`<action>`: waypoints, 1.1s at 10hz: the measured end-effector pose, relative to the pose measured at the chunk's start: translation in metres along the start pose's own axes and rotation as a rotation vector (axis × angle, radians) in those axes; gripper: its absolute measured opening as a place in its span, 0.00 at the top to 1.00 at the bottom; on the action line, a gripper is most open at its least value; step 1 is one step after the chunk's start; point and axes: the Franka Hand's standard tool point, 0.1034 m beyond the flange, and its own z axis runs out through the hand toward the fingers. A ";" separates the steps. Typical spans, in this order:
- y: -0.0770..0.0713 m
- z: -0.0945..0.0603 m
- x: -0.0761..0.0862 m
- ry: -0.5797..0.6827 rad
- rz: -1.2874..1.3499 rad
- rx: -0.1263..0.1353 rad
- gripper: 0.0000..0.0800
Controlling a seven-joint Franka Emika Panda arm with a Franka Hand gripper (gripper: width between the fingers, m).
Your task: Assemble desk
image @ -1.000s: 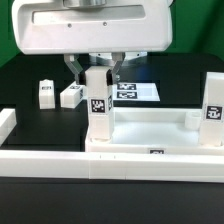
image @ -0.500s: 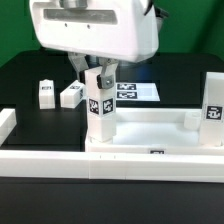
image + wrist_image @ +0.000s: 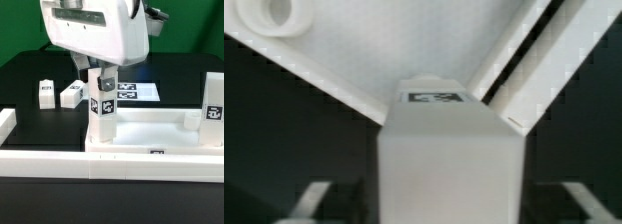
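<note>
Leg (image 3: pixel 446 150) upright between parted fingers (image 3: pixel 310 203)

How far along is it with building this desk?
Done: one leg stands upright in a corner of the desk top at the exterior view's right. In hand: a second upright leg, with the gripper open around its top. Left: two loose legs lying on the black table.
</note>
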 end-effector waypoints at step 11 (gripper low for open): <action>-0.007 0.004 -0.010 0.030 -0.929 -0.076 0.19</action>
